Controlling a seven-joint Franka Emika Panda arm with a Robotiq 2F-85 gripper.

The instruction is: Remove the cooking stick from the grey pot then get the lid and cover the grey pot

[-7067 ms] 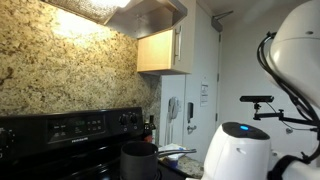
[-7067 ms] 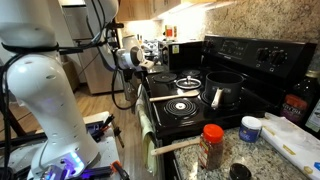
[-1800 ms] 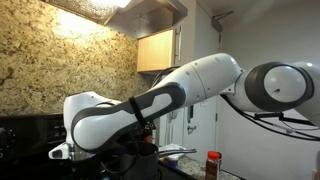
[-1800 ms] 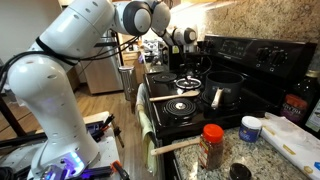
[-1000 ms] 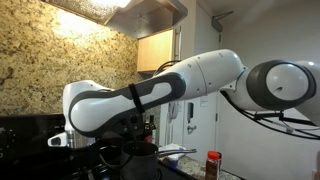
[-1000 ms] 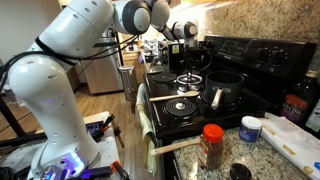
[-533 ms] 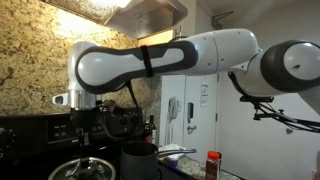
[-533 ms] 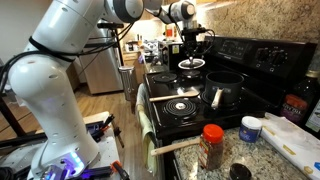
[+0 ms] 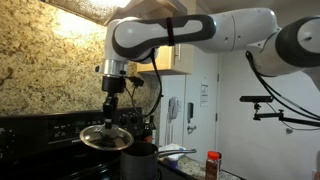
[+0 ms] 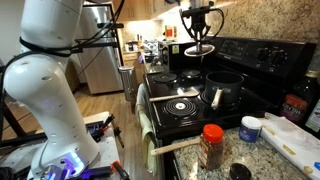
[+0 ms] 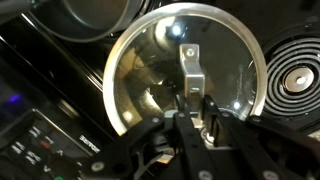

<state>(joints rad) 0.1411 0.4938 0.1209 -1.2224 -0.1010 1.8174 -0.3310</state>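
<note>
My gripper [image 10: 200,34] is shut on the knob of the lid [image 10: 199,48], a round, shiny, low-domed grey lid that hangs in the air over the back of the stove. In the wrist view the lid [image 11: 150,70] fills the middle, and my gripper [image 11: 194,112] clamps its small handle from above. The grey pot [image 10: 225,88] stands on a stove burner, lower than the lid and to its right. In an exterior view the lid [image 9: 104,135] hovers just left of and above the grey pot [image 9: 138,160]. The cooking stick is in view.
A coil burner [image 10: 182,105] lies in front of the pot. A red-capped bottle [image 10: 211,146], a white jar [image 10: 250,128] and a dark bottle [image 10: 296,103] stand on the counter. The stove's control panel [image 10: 255,55] rises behind, and a range hood [image 9: 150,15] hangs overhead.
The arm has lifted the lid high off the stove top and carried it toward the pot; the gripper was open before and has shut on it since.
</note>
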